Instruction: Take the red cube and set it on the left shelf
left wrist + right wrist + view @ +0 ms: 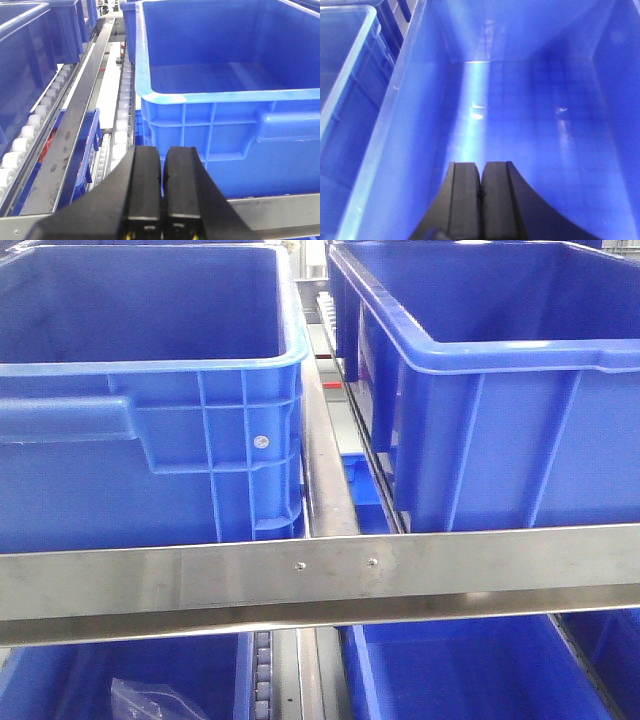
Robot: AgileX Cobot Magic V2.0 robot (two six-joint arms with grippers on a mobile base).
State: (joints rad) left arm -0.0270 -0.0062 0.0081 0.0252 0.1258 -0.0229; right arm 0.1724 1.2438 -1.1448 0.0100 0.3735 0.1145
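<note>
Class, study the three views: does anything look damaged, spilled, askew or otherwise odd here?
Nothing looks damaged or spilled. The blue bins sit straight on the shelf behind the metal rail. One oddity: no red cube shows in any view. A crumpled clear plastic bag lies in a lower bin.

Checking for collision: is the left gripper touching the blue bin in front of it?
Apart. The left wrist view shows the left gripper, shut, short of the blue bin.

Both the left gripper (162,200) and the right gripper (481,200) are matte black, each with two blocky, flat-faced rectangular fingers flaring into a wide curved base, the left showing small yellowish marks at its root.
</note>
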